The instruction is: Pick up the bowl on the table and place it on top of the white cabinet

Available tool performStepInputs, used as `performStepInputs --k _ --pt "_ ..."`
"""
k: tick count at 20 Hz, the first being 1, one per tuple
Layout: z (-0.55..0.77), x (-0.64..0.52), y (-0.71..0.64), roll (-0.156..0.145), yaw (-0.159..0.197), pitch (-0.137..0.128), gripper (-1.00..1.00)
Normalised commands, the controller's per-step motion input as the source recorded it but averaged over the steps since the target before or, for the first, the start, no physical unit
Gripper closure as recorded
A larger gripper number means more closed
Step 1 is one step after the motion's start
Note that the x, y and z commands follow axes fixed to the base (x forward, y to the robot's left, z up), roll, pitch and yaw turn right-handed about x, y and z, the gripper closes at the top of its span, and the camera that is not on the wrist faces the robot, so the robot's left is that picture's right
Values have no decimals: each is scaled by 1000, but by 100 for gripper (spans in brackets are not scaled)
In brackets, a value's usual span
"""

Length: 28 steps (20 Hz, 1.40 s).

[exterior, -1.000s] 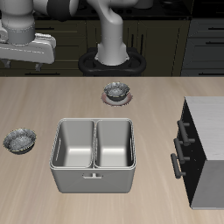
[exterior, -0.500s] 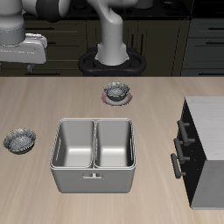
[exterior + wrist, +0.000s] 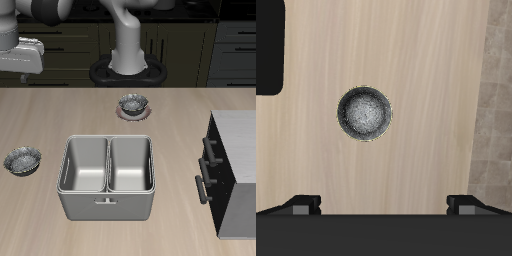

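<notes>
Bowl (image 3: 364, 113) seen from straight above through my wrist camera: a small round dish with a silvery rim and a speckled dark-and-light inside, resting flat on the table (image 3: 426, 60), whose pale wood grain shows bare on every side of it. My claw (image 3: 384, 204) hangs over it with the jaws spread wide; the two dark fingertips (image 3: 302, 203) stand far apart at the frame's edge, nothing is between them, and neither touches the bowl.

In the view from the front, the same bowl (image 3: 22, 159) lies near one side edge of the table (image 3: 180, 125), well apart from everything else. My arm (image 3: 22, 48) reaches out high above that side, and most of the claw itself is cut off by the frame there, so its spread is told from the wrist camera only. A grey two-part basin (image 3: 108, 177) stands in the middle of the table, nearer the front edge, between the bowl and the white cabinet (image 3: 236, 140). The cabinet sits at the opposite side edge, with a pale top, a dark front and grey bar handles (image 3: 205, 168); nothing stands on its top. A second bowl (image 3: 133, 103) sits on a pinkish disc farther back, close to my base (image 3: 130, 68).
</notes>
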Motion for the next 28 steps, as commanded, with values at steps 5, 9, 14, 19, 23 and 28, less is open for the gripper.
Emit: performStepInputs --k 5,9,14,19,23,28 --pt "153 120 -152 -47 -13 -29 -100" --pt "212 134 -36 -24 -2 -31 -100" --pt "88 190 74 -15 -1 -6 -100" --pt "80 236 180 6 -1 -3 -100" --pt "49 265 130 -7 7 -2 -100" --pt "40 223 227 10 14 -1 -100"
